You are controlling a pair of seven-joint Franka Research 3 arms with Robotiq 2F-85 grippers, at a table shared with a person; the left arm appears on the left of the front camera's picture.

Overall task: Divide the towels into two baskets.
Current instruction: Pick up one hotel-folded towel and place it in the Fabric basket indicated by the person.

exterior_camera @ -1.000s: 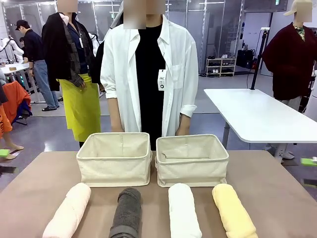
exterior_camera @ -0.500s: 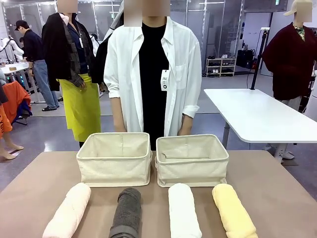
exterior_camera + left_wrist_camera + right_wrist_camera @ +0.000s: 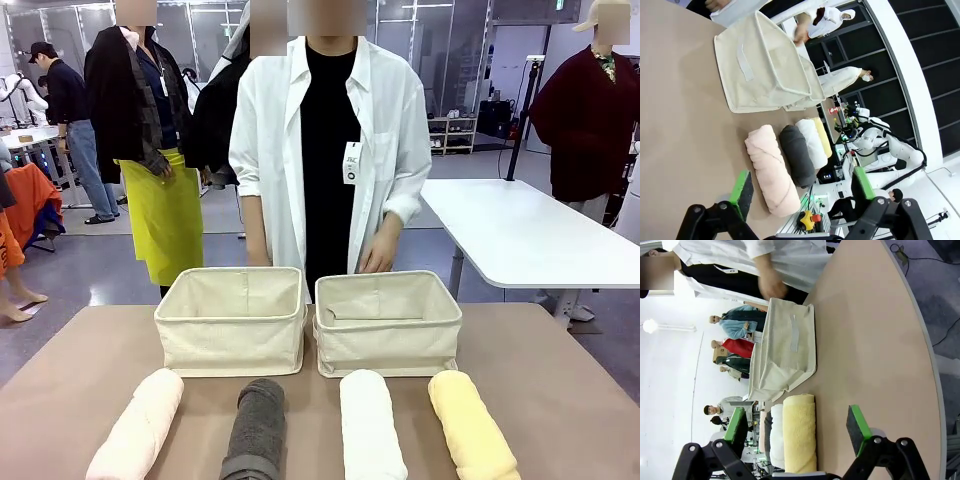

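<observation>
From my remote station, four rolled terry towels lie in a row along the near edge of the tan table (image 3: 60, 380): the pale pink towel (image 3: 137, 425), the dark grey towel (image 3: 256, 428), the white towel (image 3: 370, 425) and the pale yellow towel (image 3: 472, 425), none touching its neighbour. Behind them stand two cream canvas bins side by side, the left basket (image 3: 230, 340) and the right basket (image 3: 388, 345), soft-walled with rolled rims.

Since a second ago the person (image 3: 330, 140) in the white shirt has stepped toward picture right, and one hand (image 3: 380, 255) has come forward above the right basket's far rim. Towels and baskets have not moved.

The left wrist camera adds a sewn fabric strip (image 3: 745, 62) on the left basket's end wall, which the front camera does not give me. There the left gripper (image 3: 802, 186) hangs released, jaws wide, above the table. The right gripper (image 3: 797, 423) is likewise spread and holds nothing, near the yellow roll.
</observation>
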